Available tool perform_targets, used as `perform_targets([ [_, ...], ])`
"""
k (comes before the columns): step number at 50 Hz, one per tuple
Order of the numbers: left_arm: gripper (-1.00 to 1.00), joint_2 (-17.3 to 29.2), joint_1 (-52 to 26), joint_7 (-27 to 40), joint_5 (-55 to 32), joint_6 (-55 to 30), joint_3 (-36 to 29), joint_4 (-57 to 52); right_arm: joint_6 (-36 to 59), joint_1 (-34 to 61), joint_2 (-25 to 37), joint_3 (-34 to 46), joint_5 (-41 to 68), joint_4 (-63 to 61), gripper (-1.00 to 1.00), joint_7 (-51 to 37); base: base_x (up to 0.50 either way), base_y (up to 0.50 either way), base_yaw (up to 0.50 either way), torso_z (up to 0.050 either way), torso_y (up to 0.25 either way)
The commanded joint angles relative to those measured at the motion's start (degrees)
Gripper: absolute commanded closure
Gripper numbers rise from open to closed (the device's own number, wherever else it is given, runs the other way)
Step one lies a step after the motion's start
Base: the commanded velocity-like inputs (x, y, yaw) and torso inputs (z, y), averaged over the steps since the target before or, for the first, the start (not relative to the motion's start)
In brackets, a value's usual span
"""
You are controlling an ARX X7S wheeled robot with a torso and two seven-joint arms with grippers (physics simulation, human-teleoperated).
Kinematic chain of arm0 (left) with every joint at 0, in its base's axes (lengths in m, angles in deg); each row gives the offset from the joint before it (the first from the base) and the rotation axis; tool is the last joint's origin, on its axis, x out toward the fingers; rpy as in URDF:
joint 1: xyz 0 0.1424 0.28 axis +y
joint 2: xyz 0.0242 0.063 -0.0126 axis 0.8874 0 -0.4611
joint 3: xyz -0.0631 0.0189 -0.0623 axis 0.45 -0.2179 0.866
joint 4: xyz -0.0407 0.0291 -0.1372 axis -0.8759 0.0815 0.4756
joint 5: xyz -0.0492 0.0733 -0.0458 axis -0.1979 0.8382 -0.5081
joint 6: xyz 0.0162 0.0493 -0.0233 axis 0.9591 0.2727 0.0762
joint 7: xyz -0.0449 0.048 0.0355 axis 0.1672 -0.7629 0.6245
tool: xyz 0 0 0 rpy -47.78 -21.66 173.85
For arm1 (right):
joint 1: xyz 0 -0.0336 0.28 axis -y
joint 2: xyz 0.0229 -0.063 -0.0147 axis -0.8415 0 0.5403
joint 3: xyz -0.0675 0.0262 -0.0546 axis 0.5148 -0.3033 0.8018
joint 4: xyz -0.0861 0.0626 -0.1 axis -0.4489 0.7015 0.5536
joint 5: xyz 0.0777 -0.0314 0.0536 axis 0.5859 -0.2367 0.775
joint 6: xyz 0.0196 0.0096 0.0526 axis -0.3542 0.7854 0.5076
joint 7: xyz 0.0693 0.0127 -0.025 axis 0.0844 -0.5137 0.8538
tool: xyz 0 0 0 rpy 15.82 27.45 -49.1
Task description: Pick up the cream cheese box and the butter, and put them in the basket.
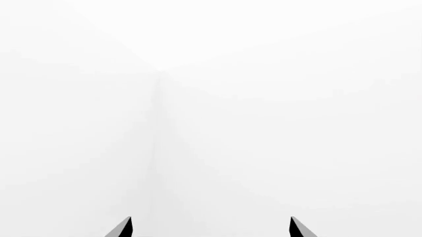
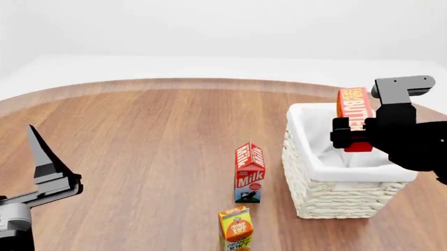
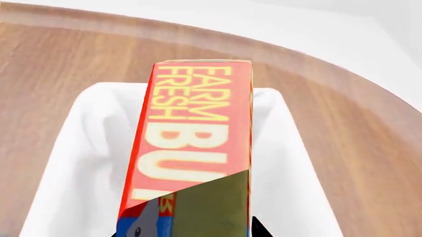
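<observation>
Wood surface (image 2: 140,136), and my right end effector (image 2: 349,133) is clamped on the butter (image 2: 355,112) — long axis upright, directly over the basket (image 2: 307,157), so straight down next.

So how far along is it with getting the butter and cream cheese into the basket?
Nothing visibly finished. In hand: the right gripper holds the butter upright over the basket, not released. The left gripper is open and empty. The cream cheese box isn't in view.
</observation>
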State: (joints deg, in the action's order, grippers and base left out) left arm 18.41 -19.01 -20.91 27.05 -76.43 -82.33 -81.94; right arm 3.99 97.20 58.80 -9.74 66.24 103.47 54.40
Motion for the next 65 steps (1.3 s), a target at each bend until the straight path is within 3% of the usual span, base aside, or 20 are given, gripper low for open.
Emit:
perform_targets([
  [1, -1.00, -0.82, -0.09, -0.98, 0.21, -0.37, 1.23, 0.21, -2.19, 1.01, -2.57, 0.50, -5.03, 1.99, 1.00, 3.74, 0.00, 0.00, 0.00, 0.000, 0.000],
  [20, -1.00, -0.80, -0.17, -1.03, 0.27, -0.27, 1.00, 0.47, -5.41, 1.30, -3.83, 1.81, -8.02, 7.20, 1.00, 4.75, 0.00, 0.00, 0.00, 0.001, 0.001],
  [21, -1.00, -0.80, -0.15, -1.02, 0.25, -0.26, 1.01, 0.45, -5.43, 1.30, -3.82, 1.82, -8.04, 7.22, -1.00, 4.75, 0.00, 0.00, 0.00, 0.000, 0.010],
  [44, -1.00, -0.71, -0.06, -0.83, 0.35, -0.47, 0.98, 0.09, -4.92, 0.94, -3.14, 2.53, -8.07, 4.75, -1.00, 4.77, 0.00, 0.00, 0.00, 0.000, 0.000],
  [49, -1.00, -0.68, -0.04, -0.81, 0.37, -0.43, 1.00, 0.01, -3.02, -0.31, -1.23, 0.47, -5.23, -1.38, -1.00, 2.27, 0.00, 0.00, 0.00, 0.000, 0.000],
  [55, -1.00, -0.65, 0.15, -0.79, 0.47, -0.26, 1.03, -0.20, 0.68, -10.22, 7.61, -9.10, 8.19, -25.17, -1.00, -7.52, 0.00, 0.00, 0.00, 0.000, 0.000],
  [61, -1.00, -0.63, 0.15, -0.71, 0.90, -0.68, 0.62, -0.82, -2.96, -21.28, 15.04, -18.64, 18.47, -40.75, -1.00, -14.53, 0.00, 0.00, 0.00, 0.000, 0.000],
  [65, -1.00, -0.41, 0.16, -0.56, 1.08, -1.40, 0.63, -1.77, -5.70, -25.86, 18.13, -21.81, 18.79, -45.77, -1.00, -15.59, 0.00, 0.00, 0.00, 0.000, 0.000],
])
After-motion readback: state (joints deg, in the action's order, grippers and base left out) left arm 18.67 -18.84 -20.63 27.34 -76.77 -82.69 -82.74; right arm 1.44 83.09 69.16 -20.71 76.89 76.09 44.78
